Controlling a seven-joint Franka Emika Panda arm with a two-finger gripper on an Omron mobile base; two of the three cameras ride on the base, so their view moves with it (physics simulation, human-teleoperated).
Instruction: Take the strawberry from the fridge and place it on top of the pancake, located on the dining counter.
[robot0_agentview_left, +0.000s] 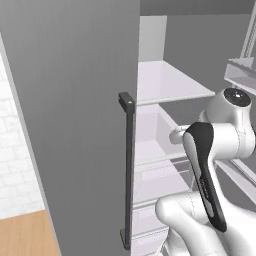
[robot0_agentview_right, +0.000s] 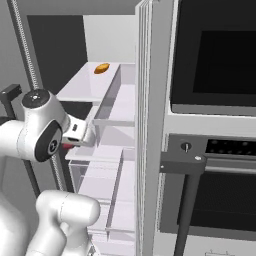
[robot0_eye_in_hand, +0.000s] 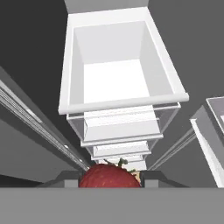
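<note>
The fridge (robot0_agentview_left: 75, 125) stands open, its grey left door with a long dark handle (robot0_agentview_left: 128, 170) close to the left base camera. Inside are white shelves and a stack of white drawers (robot0_eye_in_hand: 120, 87). The white arm reaches into the fridge at the level of the upper drawer.

In the hand view, the strawberry (robot0_eye_in_hand: 110, 176) sits right between the jaws (robot0_eye_in_hand: 111, 177), a dark red rounded fruit with a bit of green stem on top. A grey fingertip (robot0_eye_in_hand: 65, 178) shows against each of its sides, so the jaws are pinching the strawberry. It hangs above the open drawers, off any shelf, with the topmost white drawer straight ahead of the hand.

In the right base view, a sliver of red (robot0_agentview_right: 66, 146) peeks out by the wrist, just in front of the drawer's front edge. A small orange item (robot0_agentview_right: 102, 68) lies on the top shelf, near its back edge, well apart from the hand. Right of the fridge is a dark oven (robot0_agentview_right: 215, 125) with a handle bar.
</note>
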